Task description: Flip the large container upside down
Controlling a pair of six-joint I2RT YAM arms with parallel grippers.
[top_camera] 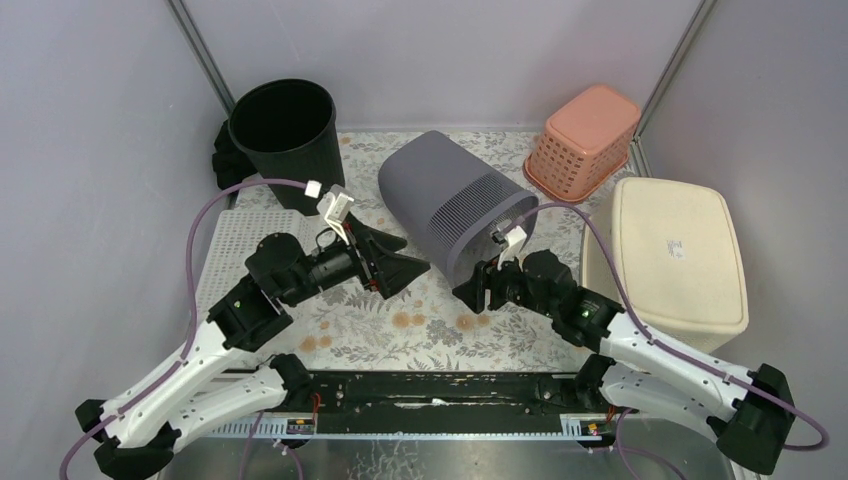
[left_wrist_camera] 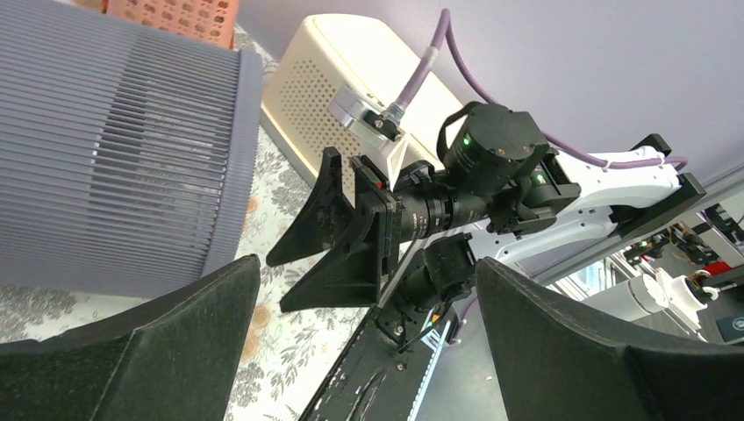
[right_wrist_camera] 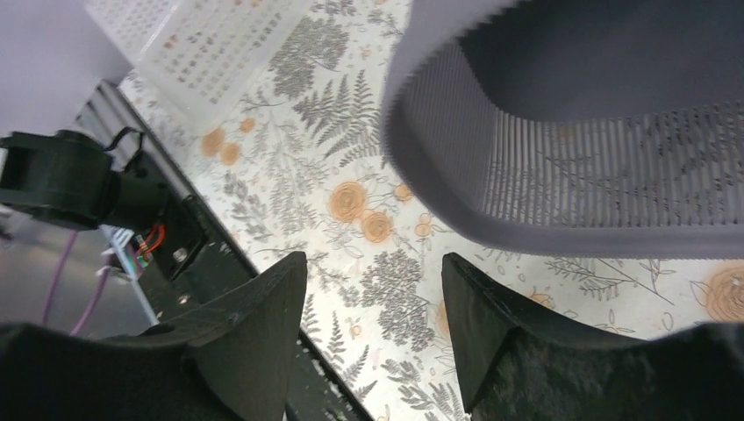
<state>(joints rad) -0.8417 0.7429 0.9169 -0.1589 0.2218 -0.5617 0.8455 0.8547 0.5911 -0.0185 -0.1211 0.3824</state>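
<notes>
Grey slatted large container [top_camera: 455, 200] lies on its side mid-table, closed base toward the far left, open mouth toward the near right and facing the right arm. Its side rests on the floral table [top_camera: 420, 335]. Not upside down yet.

Left tool [top_camera: 415, 257]: jaws spread wide, nothing between them, just beside the container's left near side, not touching as far as the top view shows. The left wrist view has the slatted wall on the left and the right arm straight ahead.

Right tool [top_camera: 472, 288]: jaws apart, gripping nothing. It sits low at the container's mouth edge, near side. In the right wrist view only flowered cloth shows between the fingers [right_wrist_camera: 254, 324], with the container rim just ahead and above them. Contact with the rim cannot be told.

Black bin [top_camera: 283, 125] stands upright at the far left corner. Orange basket [top_camera: 585, 140] stands upside down at the far right. Cream lidded box [top_camera: 675, 250] sits on the right side, well apart from the container. White perforated mat [top_camera: 235, 240] lies on the left under the left arm.
</notes>
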